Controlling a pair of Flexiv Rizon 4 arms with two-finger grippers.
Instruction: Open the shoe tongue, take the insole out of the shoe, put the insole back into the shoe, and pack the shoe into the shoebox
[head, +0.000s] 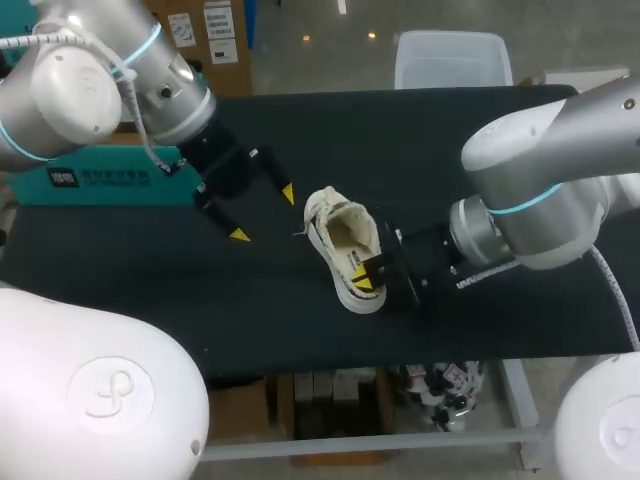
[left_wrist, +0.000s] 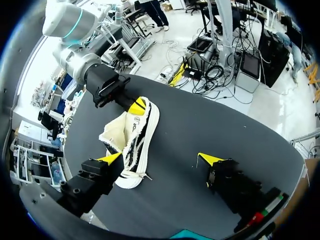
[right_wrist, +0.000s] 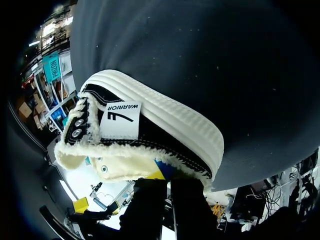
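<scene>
shoe (head: 340, 235) on the black table (head: 420, 140), near its middle
right gripper (head: 366, 275) reaches into its opening from 4 o'clock; left gripper (head: 263, 213), fingers spread wide, hangs apart at the shoe's 10 o'clock

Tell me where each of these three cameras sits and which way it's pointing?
Head view: fixed above and behind the robot, looking down on the table; both arms come in, left gripper open, right gripper on the shoe.
Left wrist view: on the left wrist, looking along its open fingers at the shoe; its two yellow tips show.
Right wrist view: on the right wrist, close against the shoe's side; its dark fingers show, reaching in past the collar.
Shared: all three see the shoe.
</scene>
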